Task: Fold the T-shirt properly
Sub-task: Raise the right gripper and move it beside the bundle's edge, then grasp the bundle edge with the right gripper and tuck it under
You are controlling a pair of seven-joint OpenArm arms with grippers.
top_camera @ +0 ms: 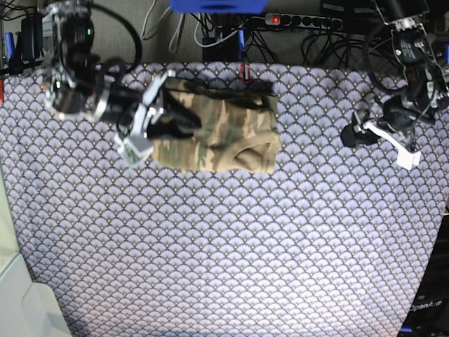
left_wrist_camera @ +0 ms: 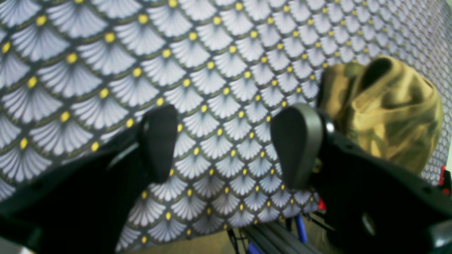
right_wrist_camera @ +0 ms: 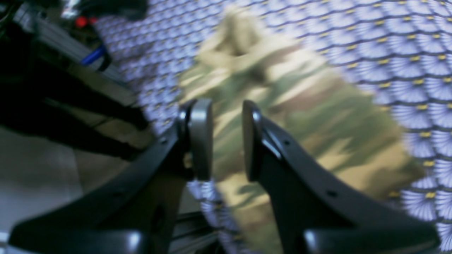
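Two pincers are standing parted and empty, the left pincer [left_wrist_camera: 226, 144] hovering over bare patterned cloth [top_camera: 231, 253], the right pincer [right_wrist_camera: 227, 139] hanging above the camouflage T-shirt [top_camera: 224, 130], which is lying bunched on the cloth near the robot's side.

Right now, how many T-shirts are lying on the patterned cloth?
1. The camouflage T-shirt lies bunched on the cloth, partly under the right gripper.
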